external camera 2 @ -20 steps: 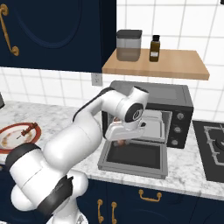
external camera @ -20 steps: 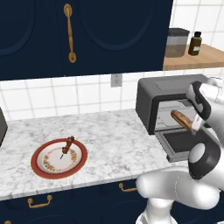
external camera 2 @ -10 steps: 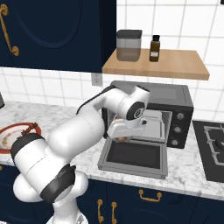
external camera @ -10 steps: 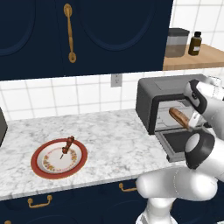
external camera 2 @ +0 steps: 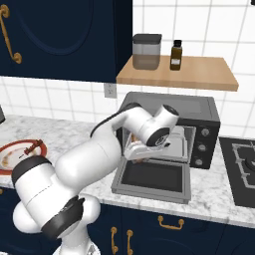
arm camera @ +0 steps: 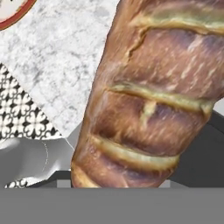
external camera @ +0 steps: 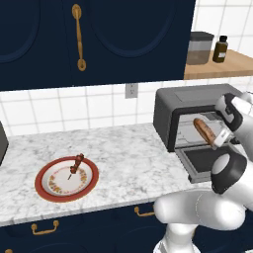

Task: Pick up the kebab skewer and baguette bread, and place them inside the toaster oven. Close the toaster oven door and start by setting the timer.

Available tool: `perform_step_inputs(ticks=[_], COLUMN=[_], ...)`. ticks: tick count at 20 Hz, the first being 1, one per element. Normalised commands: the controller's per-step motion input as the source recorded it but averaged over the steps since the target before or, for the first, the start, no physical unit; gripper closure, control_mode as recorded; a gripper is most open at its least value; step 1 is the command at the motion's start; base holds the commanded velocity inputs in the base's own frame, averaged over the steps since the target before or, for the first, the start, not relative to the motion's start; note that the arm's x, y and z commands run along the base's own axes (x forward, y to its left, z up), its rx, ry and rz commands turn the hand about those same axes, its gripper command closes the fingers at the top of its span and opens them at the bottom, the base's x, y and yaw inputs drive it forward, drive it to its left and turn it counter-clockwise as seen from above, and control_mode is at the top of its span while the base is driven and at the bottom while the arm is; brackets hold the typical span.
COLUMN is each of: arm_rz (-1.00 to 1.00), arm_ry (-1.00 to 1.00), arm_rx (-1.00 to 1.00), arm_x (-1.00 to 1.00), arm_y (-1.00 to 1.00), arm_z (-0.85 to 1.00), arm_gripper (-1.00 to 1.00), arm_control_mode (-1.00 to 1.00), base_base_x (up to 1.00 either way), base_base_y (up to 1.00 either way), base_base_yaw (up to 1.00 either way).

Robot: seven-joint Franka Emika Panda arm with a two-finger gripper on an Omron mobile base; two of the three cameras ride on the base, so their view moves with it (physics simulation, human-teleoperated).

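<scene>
The baguette bread [external camera: 204, 131], a golden-brown scored loaf, hangs tilted in front of the toaster oven [external camera: 184, 100] opening, above the dropped-down toaster oven door [external camera: 201, 161]. My gripper [external camera: 218, 142] is shut on its lower right end. In the hand view the baguette bread [arm camera: 148, 100] looms very close and hides the fingertips. From the right, my wrist covers the oven mouth of the toaster oven [external camera 2: 199, 107], with the toaster oven door [external camera 2: 152, 177] lying flat below it. The kebab skewer [external camera: 76, 163] lies on a red-rimmed plate [external camera: 49, 190] on the counter far left, also seen as the kebab skewer [external camera 2: 34, 147].
A wooden shelf [external camera 2: 199, 74] above the oven carries a grey jar [external camera 2: 146, 51] and a dark bottle [external camera 2: 175, 55]. A stove top [external camera 2: 241, 169] lies right of the oven. Dark blue cabinets [external camera: 99, 39] hang over the marble counter [external camera: 123, 158].
My wrist has turned and shifted slightly, carrying the baguette a little up and toward the oven opening. The skewer and plate have not moved.
</scene>
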Motion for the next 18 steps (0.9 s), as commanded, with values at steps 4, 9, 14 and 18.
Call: perform_step_inputs(ticks=[4, 9, 14, 18], arm_rz=[-0.04, -0.09, -0.10, -0.08], arm_ry=[-0.01, 0.00, 0.00, 0.00], arm_rx=[0.06, 0.11, 0.12, 0.11], arm_x=[0.05, 0.10, 0.07, 0.06], arm_y=[0.00, 0.00, 0.00, 0.00], arm_z=[0.00, 0.00, 0.04, 0.09], arm_gripper=[1.00, 1.00, 1.00, 1.00], arm_control_mode=[-1.00, -1.00, -1.00, -1.00], base_base_x=[0.00, 0.00, 0.00, 0.00], base_base_y=[0.00, 0.00, 0.00, 0.00], base_base_yaw=[0.00, 0.00, 0.00, 0.00])
